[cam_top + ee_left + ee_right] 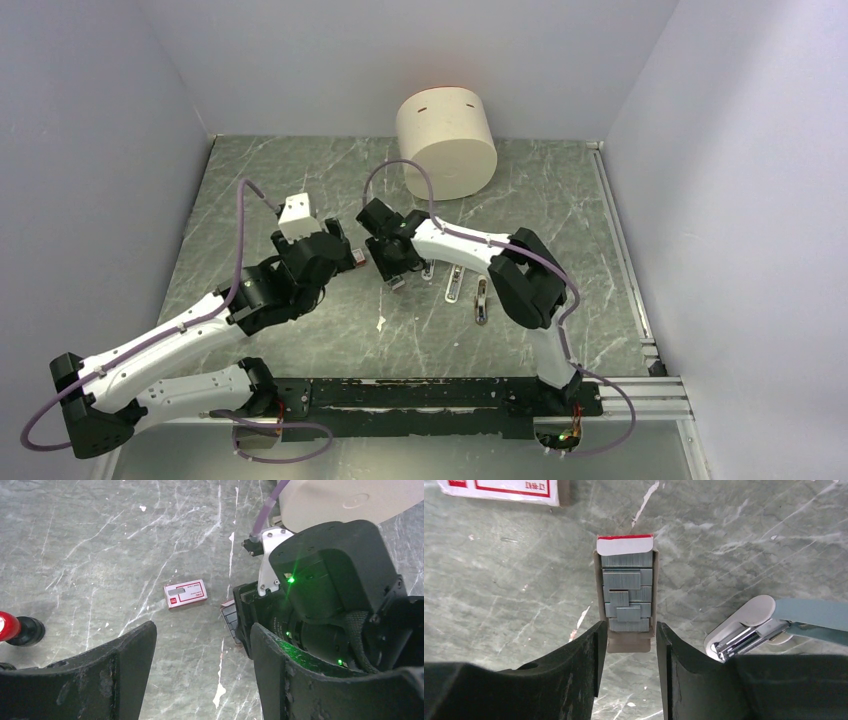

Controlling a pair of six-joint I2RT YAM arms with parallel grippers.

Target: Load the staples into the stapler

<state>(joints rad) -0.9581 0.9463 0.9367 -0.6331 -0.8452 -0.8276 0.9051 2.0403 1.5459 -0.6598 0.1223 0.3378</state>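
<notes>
The staples (626, 597) are grey ridged blocks in a small card tray with a red-and-white flap, lying on the marble table. My right gripper (628, 630) has its two black fingers part open around the tray's near end. The red-and-white box sleeve (499, 490) lies just beyond it, and also shows in the left wrist view (186, 594). The white stapler (744, 630) lies to the right, open, with its metal rail showing. My left gripper (202, 630) is open and empty over bare table, close beside the right gripper (397, 280).
A pale blue piece (814, 615) lies against the stapler. A cream cylinder (447, 140) stands at the back. A red-capped black knob (15, 628) is at the left. A second slim piece (481, 300) lies right of the stapler (455, 285).
</notes>
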